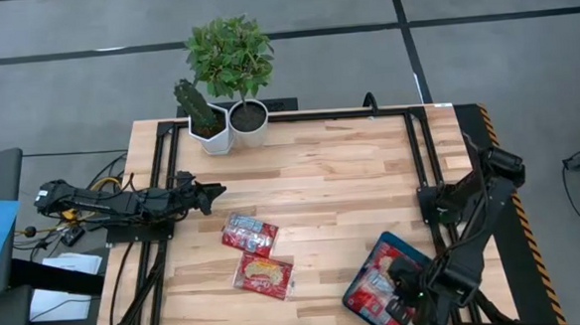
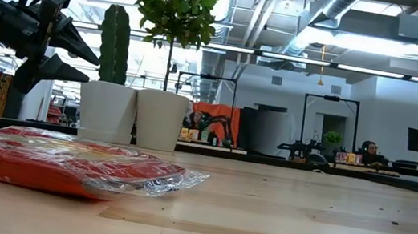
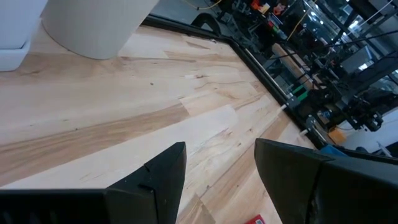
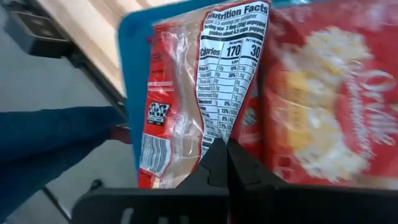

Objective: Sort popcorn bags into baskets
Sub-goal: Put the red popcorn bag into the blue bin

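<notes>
A wooden table (image 1: pixel 330 170) carries two popcorn bags (image 1: pixel 249 234) (image 1: pixel 264 275) lying flat near the middle of its front half, just beside each other, one nearer the front edge. A teal basket (image 1: pixel 392 243) sits at the front right corner, tilted, with bags (image 1: pixel 380 282) inside. The right gripper (image 1: pixel 409 301) hangs over the basket (its fingers are shut). The left gripper (image 1: pixel 212 193) reaches in from the left edge, fingers parted, above bare wood. Two white pots, a cactus (image 1: pixel 207 125) and a leafy plant (image 1: pixel 247 113), stand touching at the back edge, toward the left.
</notes>
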You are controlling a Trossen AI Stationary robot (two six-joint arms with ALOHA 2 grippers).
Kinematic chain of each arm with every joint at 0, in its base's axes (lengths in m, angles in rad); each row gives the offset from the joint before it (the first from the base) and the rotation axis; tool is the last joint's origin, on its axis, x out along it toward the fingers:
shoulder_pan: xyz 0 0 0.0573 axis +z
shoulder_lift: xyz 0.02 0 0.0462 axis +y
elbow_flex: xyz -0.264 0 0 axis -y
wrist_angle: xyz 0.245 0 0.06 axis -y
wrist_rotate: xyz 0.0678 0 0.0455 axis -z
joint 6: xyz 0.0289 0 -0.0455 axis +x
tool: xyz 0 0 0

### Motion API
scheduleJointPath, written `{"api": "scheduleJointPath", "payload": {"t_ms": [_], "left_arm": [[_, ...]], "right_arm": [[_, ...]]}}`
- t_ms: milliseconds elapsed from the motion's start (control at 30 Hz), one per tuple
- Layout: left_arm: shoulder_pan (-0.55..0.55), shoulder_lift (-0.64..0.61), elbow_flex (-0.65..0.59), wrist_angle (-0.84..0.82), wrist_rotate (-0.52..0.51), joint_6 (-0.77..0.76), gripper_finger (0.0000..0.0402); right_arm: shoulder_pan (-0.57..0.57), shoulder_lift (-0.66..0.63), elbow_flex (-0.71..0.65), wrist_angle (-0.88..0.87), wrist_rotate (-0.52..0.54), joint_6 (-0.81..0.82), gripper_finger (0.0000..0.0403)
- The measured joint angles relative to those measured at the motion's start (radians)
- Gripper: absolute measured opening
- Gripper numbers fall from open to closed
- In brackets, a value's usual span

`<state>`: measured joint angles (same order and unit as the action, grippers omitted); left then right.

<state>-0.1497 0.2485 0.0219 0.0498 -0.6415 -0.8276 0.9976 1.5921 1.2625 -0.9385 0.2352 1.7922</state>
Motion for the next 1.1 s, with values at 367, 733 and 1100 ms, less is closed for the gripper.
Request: {"api": "scheduleJointPath", "payload": {"t_ms": [367,733,1100], "left_arm": [[0.000,0.000,0.000,0.000,-0.001,-0.007,0.0183],[0.000,0.000,0.000,-0.001,-0.006,-0.007,0.0183],[0.000,0.000,0.000,-0.001,-0.020,-0.007,0.0183]], "right_arm": [[-0.032,-0.001,-0.082,0.081,-0.022,-0.044,0.0003],[-0.032,0.000,-0.128,0.130,-0.055,-0.065,0.0044],[-0.091,-0.001,-0.128,0.189,-0.054,-0.132,0.0057]]}}
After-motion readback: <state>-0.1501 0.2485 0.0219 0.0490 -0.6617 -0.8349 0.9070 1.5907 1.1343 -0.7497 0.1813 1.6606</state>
